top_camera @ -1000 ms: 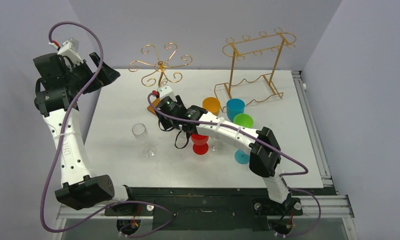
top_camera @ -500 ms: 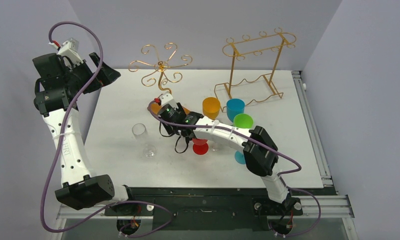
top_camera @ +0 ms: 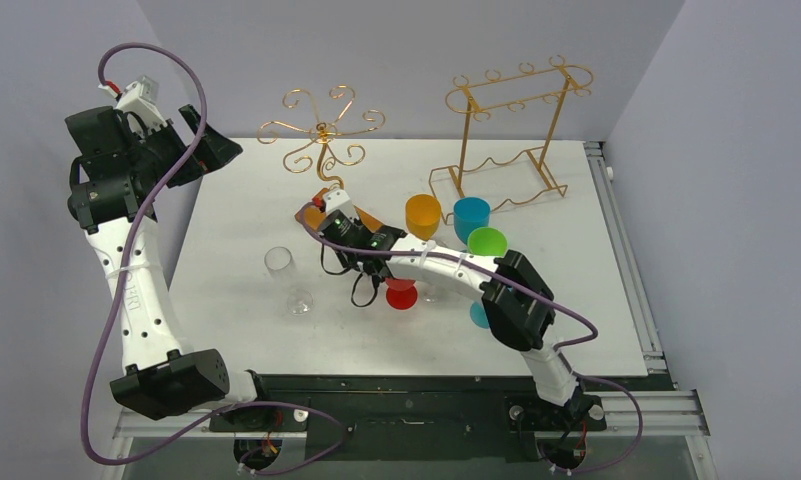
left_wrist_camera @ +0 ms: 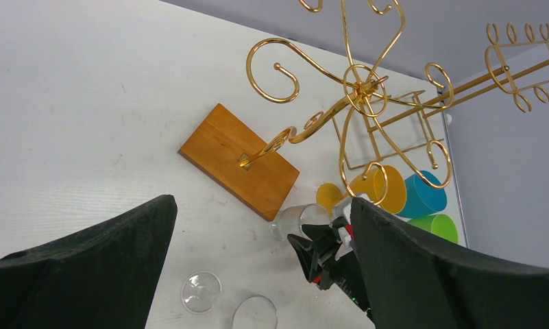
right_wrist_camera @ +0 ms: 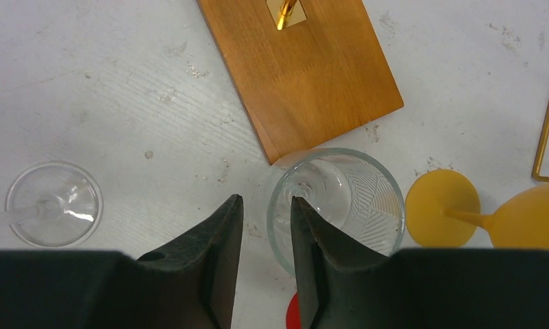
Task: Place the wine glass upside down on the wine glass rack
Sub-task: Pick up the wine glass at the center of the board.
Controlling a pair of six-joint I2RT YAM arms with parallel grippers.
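Note:
The wine glass (right_wrist_camera: 354, 199) is clear with an etched leaf pattern. It stands upright by the near corner of the rack's wooden base (right_wrist_camera: 299, 68). My right gripper (right_wrist_camera: 266, 200) is over its rim, one finger inside the bowl and one outside. The jaws are narrowed but open, with a gap showing between the outer finger and the glass wall. The arm mostly hides this glass in the top view. The gold wine glass rack (top_camera: 321, 130) spreads its curled arms (left_wrist_camera: 360, 88) above the base. My left gripper (top_camera: 206, 145) hangs high at the left, wide open and empty.
A second clear glass (top_camera: 281, 265) stands left of the right arm. Orange (top_camera: 423, 213), blue (top_camera: 470, 217) and green (top_camera: 487, 241) goblets crowd the right arm's far side, and a red foot shows on its near side. A taller gold frame rack (top_camera: 511, 120) stands at the back right.
The right gripper has come down over the glass beside the wooden base, and its jaws have narrowed around the rim. The left arm has not moved.

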